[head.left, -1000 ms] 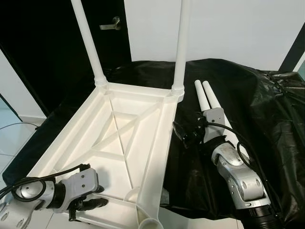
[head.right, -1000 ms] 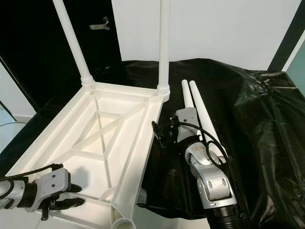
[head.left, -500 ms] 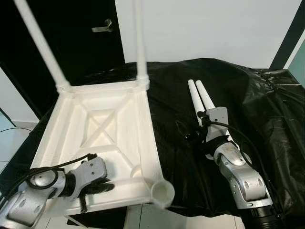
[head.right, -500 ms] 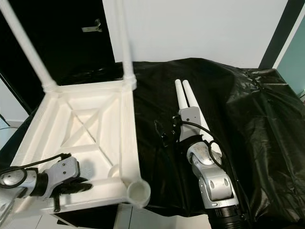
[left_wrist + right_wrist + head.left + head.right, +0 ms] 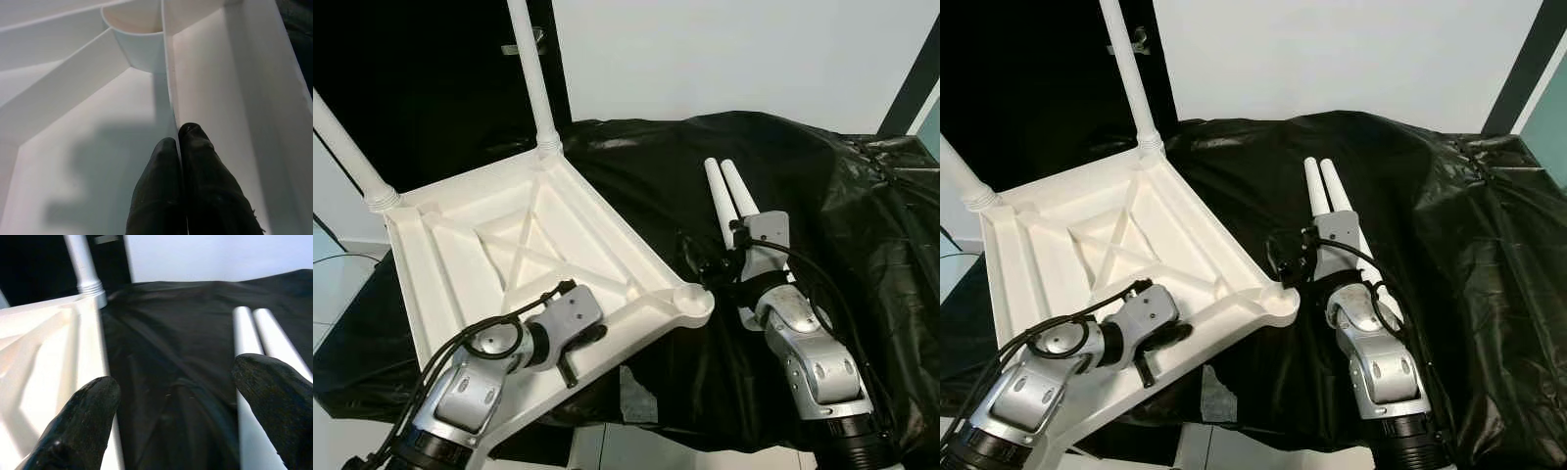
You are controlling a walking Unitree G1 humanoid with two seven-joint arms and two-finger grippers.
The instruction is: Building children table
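A white plastic table top (image 5: 509,245) lies upside down at the left of a surface draped in black plastic sheeting (image 5: 842,196), its ribbed underside facing up; two white legs (image 5: 533,78) stand already fitted in its far corners, one at the far left corner and one at the corner by the dark door (image 5: 421,88); the near right corner socket (image 5: 693,296) is open and holds no leg; the left gripper (image 5: 178,147) sits on the near edge of the table top, its two black fingers (image 5: 161,166) pressed together on a thin upright rib of the underside, the rib running between them toward a round socket; further right, two loose white legs (image 5: 729,191) lie side by side on the sheeting, touching each other, pointing away from the robot; the right gripper (image 5: 176,396) hovers over the middle of these loose legs, its fingers (image 5: 83,411) spread wide apart and holding nothing, one finger toward the table top's edge, the other over the nearer loose leg; a white wall (image 5: 734,49) stands behind.
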